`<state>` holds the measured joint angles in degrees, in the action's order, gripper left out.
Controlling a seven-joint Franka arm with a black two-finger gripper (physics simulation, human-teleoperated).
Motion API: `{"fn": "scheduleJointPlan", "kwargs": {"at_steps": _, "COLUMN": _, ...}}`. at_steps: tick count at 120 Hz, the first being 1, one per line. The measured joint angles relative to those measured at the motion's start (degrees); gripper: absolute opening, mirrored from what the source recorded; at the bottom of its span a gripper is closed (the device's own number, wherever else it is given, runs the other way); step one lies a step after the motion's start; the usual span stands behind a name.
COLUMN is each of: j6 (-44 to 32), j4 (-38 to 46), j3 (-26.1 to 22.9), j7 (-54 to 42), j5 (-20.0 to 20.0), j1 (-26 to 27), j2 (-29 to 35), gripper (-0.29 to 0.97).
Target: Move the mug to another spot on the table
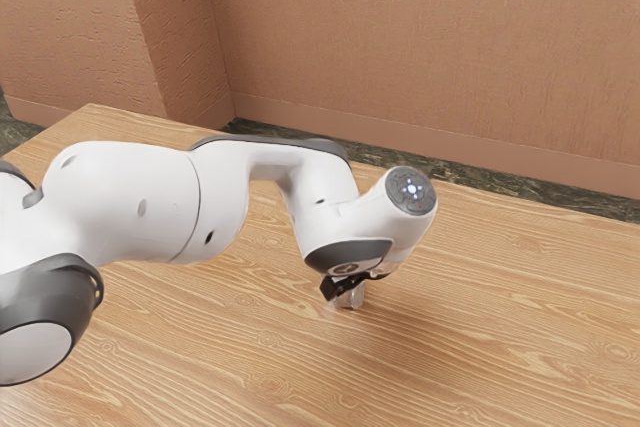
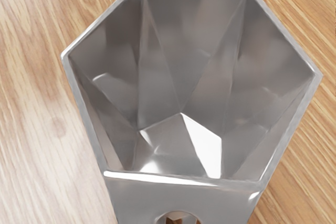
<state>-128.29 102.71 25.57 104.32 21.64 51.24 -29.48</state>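
The white arm [image 1: 150, 207] comes in from the exterior view's left and bends down so that the gripper [image 1: 347, 294] sits low over the wooden table [image 1: 500, 337], well in from the far edge that runs along the wall. A small grey shape shows right under the hand there, too hidden to make out.

In the wrist view, the mug [image 2: 194, 93] stands upright on the table just beneath the hand, its mouth open toward the camera. It is a shiny metal mug with six flat sides (the inside is all angled facets), and wood grain shows around it. A flat piece with a hole through it juts from one side, probably the handle.

I cannot tell whether the gripper is apart, together, or clamped on the mug.
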Motion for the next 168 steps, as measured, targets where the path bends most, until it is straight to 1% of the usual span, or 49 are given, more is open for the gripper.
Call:
{"fn": "scheduleJointPlan", "kwargs": {"at_steps": 40, "j6": -0.6, "j4": 0.1, "j3": -0.1, "j7": 1.0, "j5": 0.9, "j1": 0.5, "j2": -1.4, "gripper": 0.41}}
{"fn": "scheduleJointPlan", "kwargs": {"at_steps": 56, "j6": -1.2, "j4": 0.1, "j3": -0.1, "j7": 1.0, "j5": 0.9, "j1": 0.8, "j2": -1.3, "gripper": 0.34}}
{"fn": "scheduleJointPlan", "kwargs": {"at_steps": 105, "j6": -1.3, "j4": 0.0, "j3": 0.0, "j7": 0.9, "j5": 0.9, "j1": 0.7, "j2": -1.3, "gripper": 0.21}}
{"fn": "scheduleJointPlan", "kwargs": {"at_steps": 140, "j6": -1.0, "j4": -0.1, "j3": 0.0, "j7": 0.9, "j5": 1.0, "j1": 0.7, "j2": -1.3, "gripper": 0.18}}
{"fn": "scheduleJointPlan", "kwargs": {"at_steps": 168, "j6": -0.9, "j4": -0.1, "j3": 0.0, "j7": 0.9, "j5": 0.9, "j1": 0.7, "j2": -1.3, "gripper": 0.13}}
